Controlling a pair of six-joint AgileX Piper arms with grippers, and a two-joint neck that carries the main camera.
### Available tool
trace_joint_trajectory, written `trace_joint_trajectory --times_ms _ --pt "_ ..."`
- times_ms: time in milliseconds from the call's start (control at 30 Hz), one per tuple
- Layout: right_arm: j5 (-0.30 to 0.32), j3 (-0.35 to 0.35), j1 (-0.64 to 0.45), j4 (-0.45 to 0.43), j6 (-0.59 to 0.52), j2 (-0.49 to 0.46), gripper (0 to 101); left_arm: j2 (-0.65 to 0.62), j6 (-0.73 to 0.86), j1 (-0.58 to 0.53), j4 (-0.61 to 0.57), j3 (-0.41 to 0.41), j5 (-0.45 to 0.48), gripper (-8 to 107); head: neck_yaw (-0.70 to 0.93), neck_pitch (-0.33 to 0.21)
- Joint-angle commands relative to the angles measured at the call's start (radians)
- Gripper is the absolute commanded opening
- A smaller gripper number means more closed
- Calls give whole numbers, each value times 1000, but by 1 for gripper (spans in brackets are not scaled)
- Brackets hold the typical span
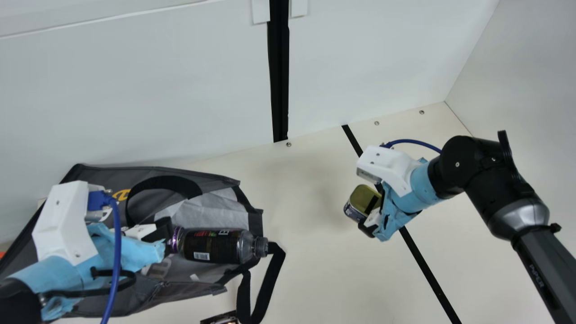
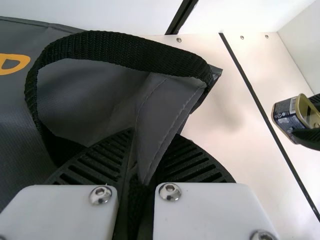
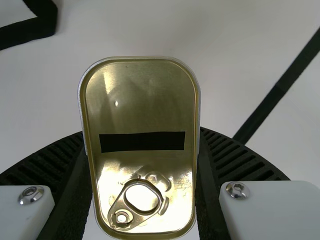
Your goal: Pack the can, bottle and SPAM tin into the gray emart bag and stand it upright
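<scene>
- By the left gripper point(image 1: 165, 228), a fold of the gray emart bag point(image 1: 207, 174) is pinched; in the left wrist view its ribbed fingers point(image 2: 105, 157) are seen closed on the gray cloth, with black webbing caught between them.
- The bag is laid on its side beneath and around that gripper, its mouth turned toward the right arm, and a black handle point(image 1: 181, 183) is looped up next to the pinched fold.
- The bottle point(image 1: 211, 245) is found just beside the left gripper, on the side facing the right arm; it is laid flat within the bag's open mouth, its purple-banded base nearest the gripper and its cap point(image 1: 261, 247) pointed away, past the rim.
- By the right gripper point(image 1: 373, 208), well apart from the bag, the SPAM tin point(image 1: 358, 199) is clamped between both fingers, which are pressed to its opposite sides; it seems to be held off the table point(image 1: 324, 261).
- The tin's gold lid point(image 3: 142, 107) is turned toward the right wrist camera (a ring pull point(image 3: 135, 205) and a dark strip can be made out on it).
- Near the loose strap point(image 1: 270, 281), beyond the bottle from the left gripper, a dark printed object point(image 1: 221, 318) is cut off by the main view's bottom edge; whether it is the can cannot be told.
</scene>
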Motion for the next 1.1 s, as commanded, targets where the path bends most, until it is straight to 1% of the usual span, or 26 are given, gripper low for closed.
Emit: trace_joint_trajectory --times_ms 0,567,1067 --pt "3 5 14 4 -1 -8 0 0 0 0 0 0 0 -8 -2 -23" --pt "16 80 136 43 3 -81 0 0 0 0 0 0 0 -8 -2 -23" --pt "-1 117 239 100 8 -95 0 0 0 0 0 0 0 -8 -2 -23"
